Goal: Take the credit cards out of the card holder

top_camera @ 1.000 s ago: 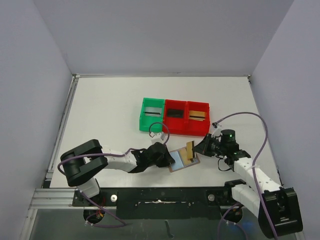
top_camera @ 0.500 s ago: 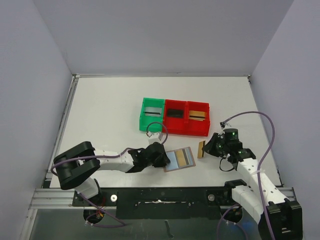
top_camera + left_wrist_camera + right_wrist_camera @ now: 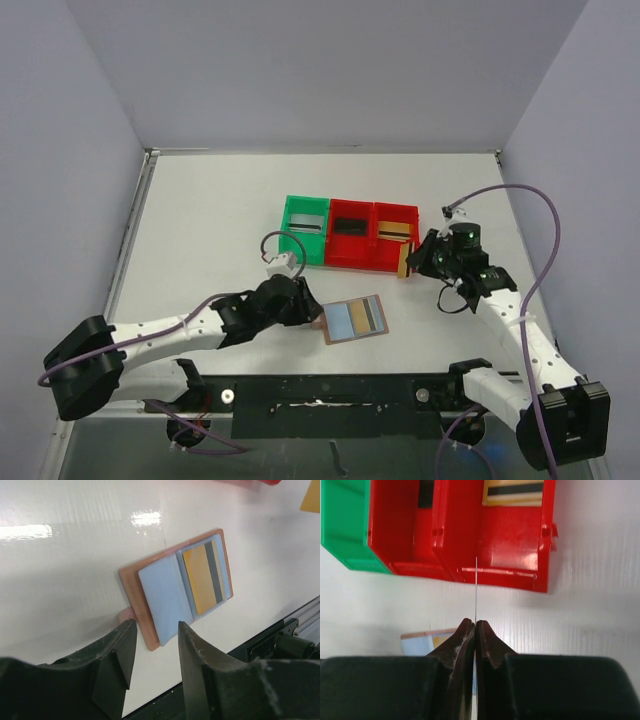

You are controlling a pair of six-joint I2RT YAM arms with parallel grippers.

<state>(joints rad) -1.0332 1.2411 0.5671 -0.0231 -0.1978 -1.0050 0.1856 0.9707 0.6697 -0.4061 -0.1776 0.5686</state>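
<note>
Left pincer [image 3: 156, 630] is parted and empty, just short of the card holder [image 3: 175, 587]. A second ago it was pressed against that edge, and it has since backed off. The holder lies open and flat on the tabletop [image 3: 200, 220], with a striped card [image 3: 202, 577] left in its pocket. Right pincer [image 3: 475, 626] is clamped on a gold card [image 3: 403, 262], seen edge-on. That card was coming out of the holder a second ago and now hangs at the front wall of the right red bin [image 3: 547, 530], which already has a card inside. The drop is probably next, so the task isn't finished.
</note>
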